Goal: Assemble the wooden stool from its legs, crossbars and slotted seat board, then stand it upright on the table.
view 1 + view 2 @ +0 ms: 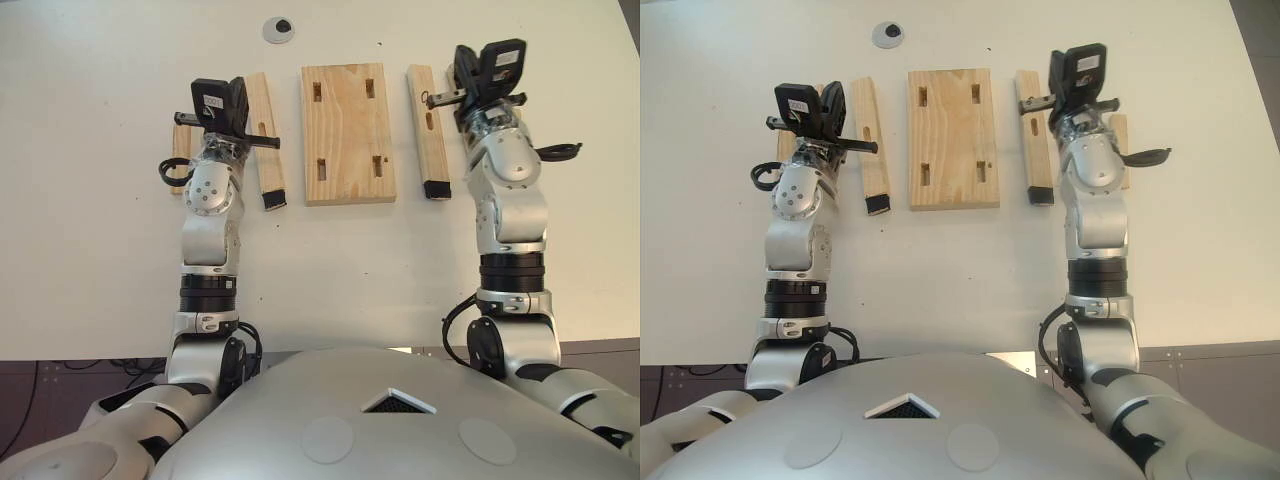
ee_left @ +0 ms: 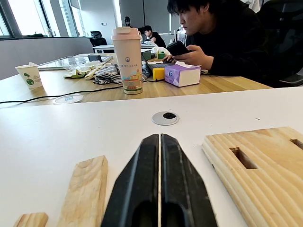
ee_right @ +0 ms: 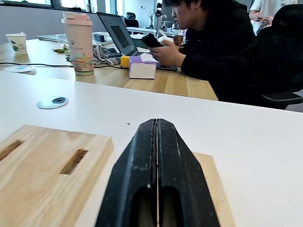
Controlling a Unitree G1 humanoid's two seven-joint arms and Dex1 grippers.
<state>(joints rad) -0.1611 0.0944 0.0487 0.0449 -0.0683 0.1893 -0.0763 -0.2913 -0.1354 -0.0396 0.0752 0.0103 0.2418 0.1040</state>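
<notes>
The slotted seat board [image 1: 347,133] lies flat at the middle of the white table. One leg [image 1: 266,140] lies to its left and another leg [image 1: 428,130] to its right, each with a black foot towards me. A short crossbar [image 1: 181,150] lies at the far left, and another crossbar [image 1: 1121,150] lies behind my right arm. My left gripper [image 1: 228,100] hovers between the left crossbar and the left leg, its fingers [image 2: 160,156] shut on nothing. My right gripper [image 1: 490,62] hovers just right of the right leg, its fingers [image 3: 156,142] pressed together, empty.
A round cable port [image 1: 279,30] sits in the table beyond the board. Past the table's far edge stands another desk with a tall cup [image 2: 127,59] and a tissue box [image 2: 182,74]. Bare table stretches between the parts and me.
</notes>
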